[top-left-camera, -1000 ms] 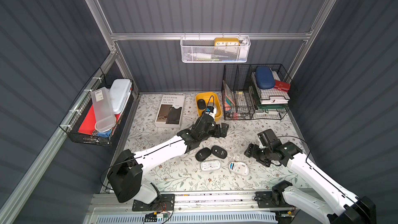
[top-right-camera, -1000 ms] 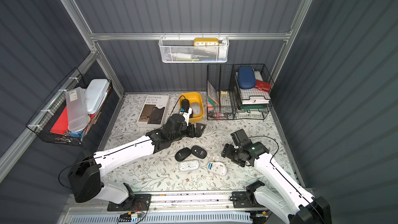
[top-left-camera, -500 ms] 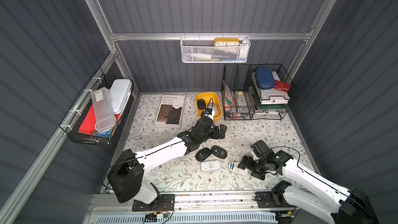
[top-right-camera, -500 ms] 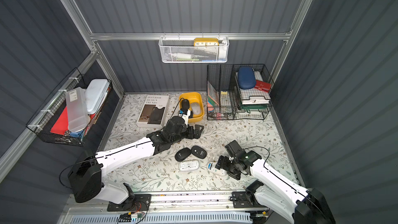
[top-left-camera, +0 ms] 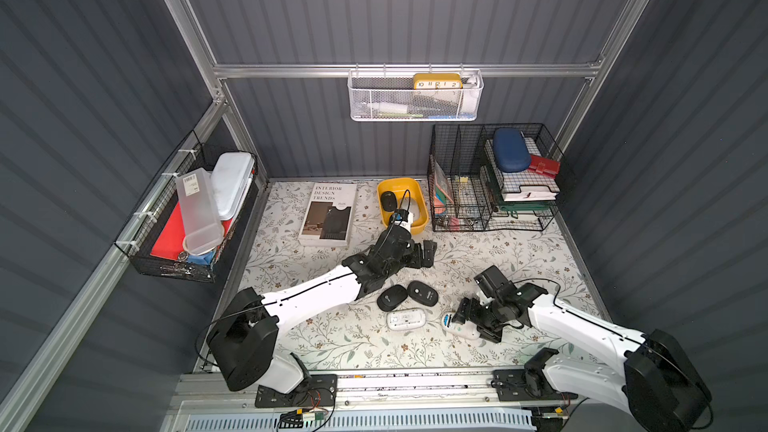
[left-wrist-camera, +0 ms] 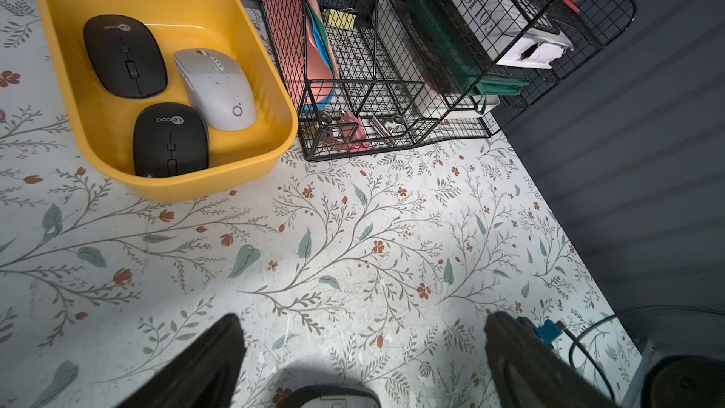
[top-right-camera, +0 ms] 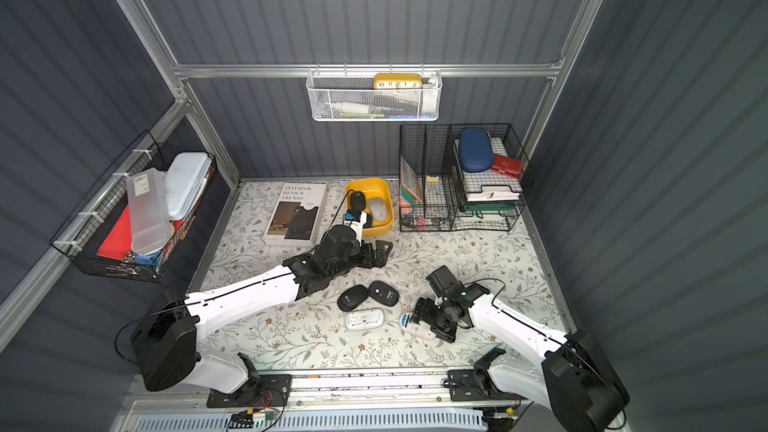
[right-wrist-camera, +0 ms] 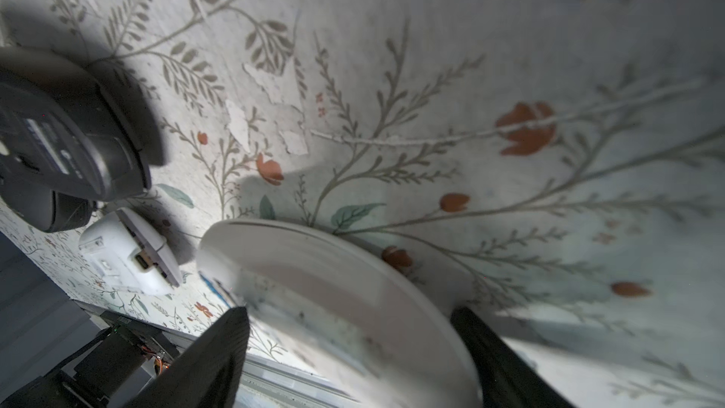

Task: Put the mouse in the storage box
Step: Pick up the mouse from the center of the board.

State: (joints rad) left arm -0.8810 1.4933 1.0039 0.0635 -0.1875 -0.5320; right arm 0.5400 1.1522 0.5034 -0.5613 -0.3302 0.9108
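Floral-print tabletop [top-left-camera: 332, 338] fills both top views, with the storage box [top-left-camera: 420, 224] at the back, just beside the black wire organiser [top-left-camera: 457, 184]. Your right gripper [top-left-camera: 471, 324] is down at the front, straddling the white mouse [top-left-camera: 456, 326], whose blue-marked nose pokes out towards the upturned white mouse [top-left-camera: 406, 320]. Your left gripper [top-right-camera: 378, 253] lies between mouse and box, so a straight carry could clip that arm.

From the left wrist, those jaws gape wide and empty over bare tabletop. The storage box [left-wrist-camera: 219, 186] is close ahead and holds two black mice and a pale one. Room is tight, so a careless drop could land on the rim.

From the right wrist, the blurred white mouse [right-wrist-camera: 314, 268] sits between the fingers [right-wrist-camera: 212, 359], which stand well apart. You cannot tell whether they press it. Closing on that rounded shell could squirt it towards its neighbours.
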